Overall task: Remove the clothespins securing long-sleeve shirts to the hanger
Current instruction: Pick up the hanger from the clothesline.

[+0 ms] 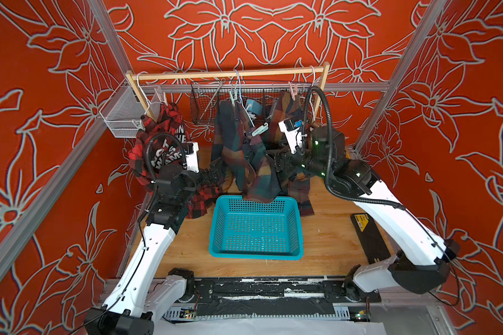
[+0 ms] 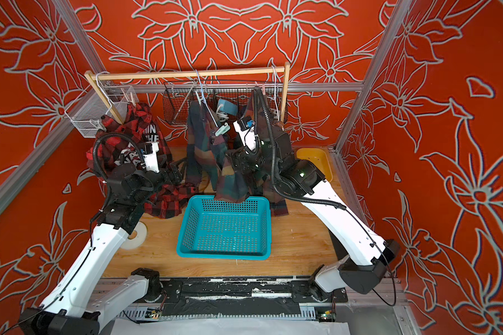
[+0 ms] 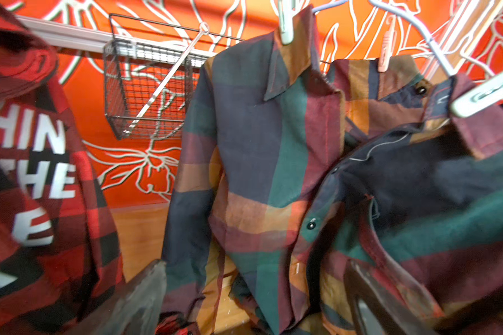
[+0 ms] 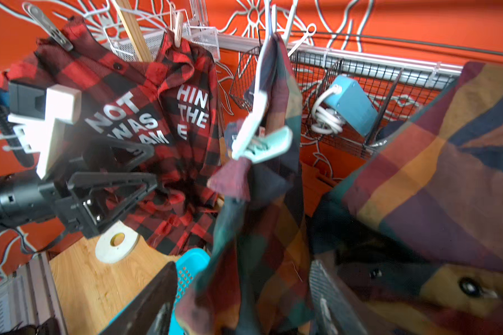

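Hanging at centre, mint clothespin [image 1: 259, 129] is clipped on the middle plaid shirt [image 1: 238, 150]. In a top view it sits at 11 o'clock from right gripper [image 1: 282, 162], long axis roughly 8-to-2. Right arm nearer, jaws released, clamping nothing. Left gripper [image 1: 214, 174] farther, jaws released too.

Teal basket [image 1: 255, 256]: stood on the middle of the wooden table [image 1: 325, 232].
Black wire basket [image 1: 206, 110]: hung on the back rail [image 1: 355, 86], holding a blue box [image 1: 253, 106] and a coiled white cable [image 4: 325, 116].
White mesh basket [image 1: 122, 116]: hung at the back left.
Yellow bowl [image 2: 317, 158]: sat at the far right.
White disc [image 2: 140, 232]: lay flat, left of the teal basket.
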`<state>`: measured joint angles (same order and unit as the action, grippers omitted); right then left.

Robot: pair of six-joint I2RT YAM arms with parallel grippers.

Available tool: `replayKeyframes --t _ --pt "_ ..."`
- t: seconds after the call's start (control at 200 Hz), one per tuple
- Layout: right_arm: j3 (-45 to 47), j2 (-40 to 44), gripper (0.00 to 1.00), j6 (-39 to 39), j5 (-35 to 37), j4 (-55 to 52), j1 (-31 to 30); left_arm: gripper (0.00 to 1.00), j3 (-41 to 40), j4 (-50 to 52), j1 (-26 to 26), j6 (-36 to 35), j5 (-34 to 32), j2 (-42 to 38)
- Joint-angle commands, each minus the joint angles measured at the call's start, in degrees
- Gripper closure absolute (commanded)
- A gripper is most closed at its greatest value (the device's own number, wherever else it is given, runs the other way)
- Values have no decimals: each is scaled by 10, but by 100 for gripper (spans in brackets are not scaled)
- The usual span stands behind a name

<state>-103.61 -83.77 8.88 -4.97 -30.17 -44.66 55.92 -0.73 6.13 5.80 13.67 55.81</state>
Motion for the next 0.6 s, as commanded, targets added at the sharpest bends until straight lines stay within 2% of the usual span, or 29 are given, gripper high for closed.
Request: replayKeyframes --t 0.0,0.16,0.445,0.525,0.595 --pt "-28 -20 27 14 -9 13 -3 7 20 -26 2 -4 33 4" --pt "-48 -55 28 23 -16 18 -4 7 11 -31 2 -11 25 4" --pt "-70 -97 34 25 18 34 -4 7 -9 -41 2 -22 1 4" --pt "-79 -108 41 25 18 33 -3 7 -19 -45 2 -26 -10 4" --pt "-83 -112 52 25 21 35 -3 7 -28 -50 2 -30 -22 4"
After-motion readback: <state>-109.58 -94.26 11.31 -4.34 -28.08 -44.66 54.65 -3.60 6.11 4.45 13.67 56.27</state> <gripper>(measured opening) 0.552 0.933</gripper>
